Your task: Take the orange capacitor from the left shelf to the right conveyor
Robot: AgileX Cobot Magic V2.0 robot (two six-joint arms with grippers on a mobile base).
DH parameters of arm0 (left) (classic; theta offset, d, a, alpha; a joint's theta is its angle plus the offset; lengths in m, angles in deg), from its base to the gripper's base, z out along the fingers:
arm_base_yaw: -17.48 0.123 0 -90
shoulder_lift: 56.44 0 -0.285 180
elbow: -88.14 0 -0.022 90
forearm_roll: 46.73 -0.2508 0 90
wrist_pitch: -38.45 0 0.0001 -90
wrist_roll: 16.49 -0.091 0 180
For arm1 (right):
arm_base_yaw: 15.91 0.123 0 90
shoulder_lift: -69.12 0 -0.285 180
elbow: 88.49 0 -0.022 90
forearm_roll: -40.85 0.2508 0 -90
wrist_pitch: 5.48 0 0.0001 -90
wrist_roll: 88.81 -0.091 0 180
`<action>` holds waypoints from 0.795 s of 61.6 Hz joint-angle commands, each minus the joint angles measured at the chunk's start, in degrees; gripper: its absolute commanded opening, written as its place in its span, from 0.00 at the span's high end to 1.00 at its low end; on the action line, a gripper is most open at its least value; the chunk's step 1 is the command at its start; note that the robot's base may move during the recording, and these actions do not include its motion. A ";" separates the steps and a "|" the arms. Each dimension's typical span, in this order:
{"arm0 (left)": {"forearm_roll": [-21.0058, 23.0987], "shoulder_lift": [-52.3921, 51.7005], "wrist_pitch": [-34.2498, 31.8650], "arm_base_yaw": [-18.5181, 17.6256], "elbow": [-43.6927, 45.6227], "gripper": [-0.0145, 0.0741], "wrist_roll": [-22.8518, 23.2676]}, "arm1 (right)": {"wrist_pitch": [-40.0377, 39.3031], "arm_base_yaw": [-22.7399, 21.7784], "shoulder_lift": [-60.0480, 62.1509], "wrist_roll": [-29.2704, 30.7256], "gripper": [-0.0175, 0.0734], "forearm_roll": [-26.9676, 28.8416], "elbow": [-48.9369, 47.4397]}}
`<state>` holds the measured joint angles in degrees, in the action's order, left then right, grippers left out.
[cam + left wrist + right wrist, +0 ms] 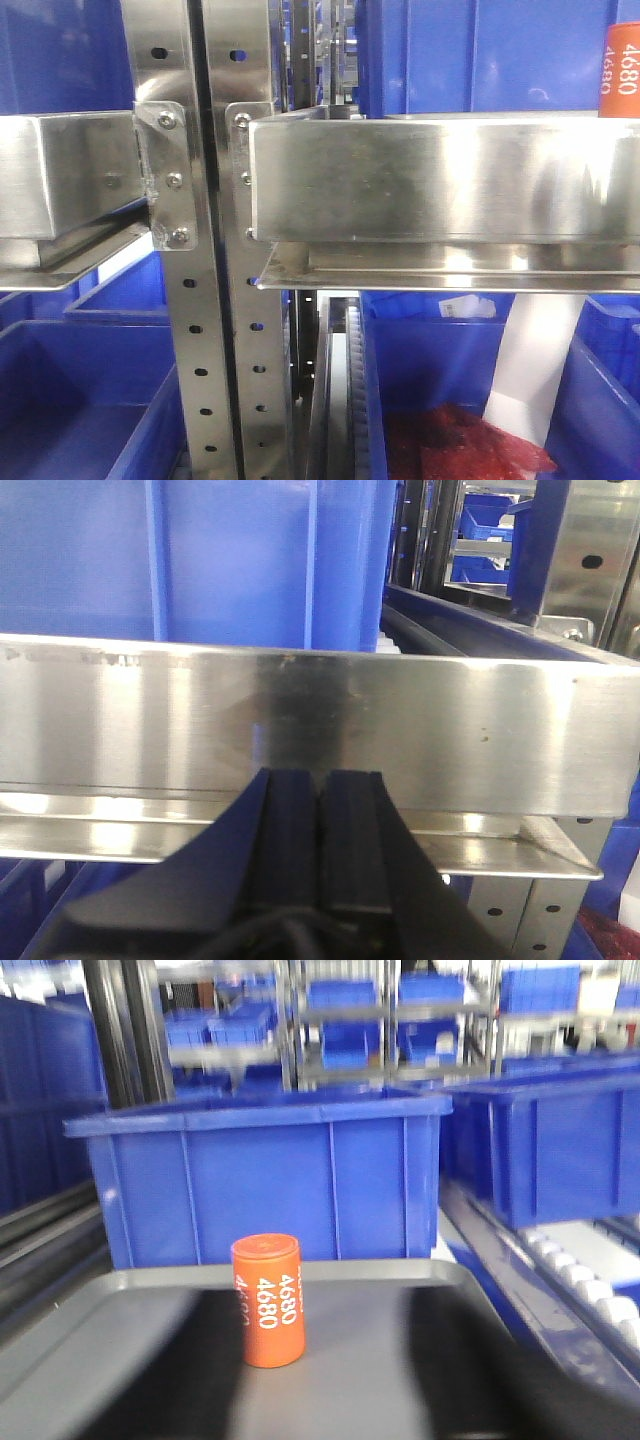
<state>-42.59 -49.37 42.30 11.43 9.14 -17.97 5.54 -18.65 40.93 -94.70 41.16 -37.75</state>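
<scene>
Orange capacitor (267, 1300), white "4680 4680" lettering

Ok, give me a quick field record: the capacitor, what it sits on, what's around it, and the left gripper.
item: orange capacitor, upright, marked 4680
resting on: grey tray
behind it: blue bin
to its right: rollers, off the tray
left gripper: shut, holding nothing, facing the steel shelf edge

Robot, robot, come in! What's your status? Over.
Left gripper shut, empty, facing steel shelf rail. Right gripper open. Orange cylindrical capacitor upright on grey tray, ungrasped.
</scene>
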 commanded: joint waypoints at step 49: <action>0.10 -0.64 -5.09 0.06 0.27 0.98 0.08 | -20.91 6.73 -43.58 0.35 0.12 -0.30 -13.30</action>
<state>-42.59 -49.37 42.30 11.43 9.14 -17.97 -7.48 -11.26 -1.68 -94.70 41.16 -48.92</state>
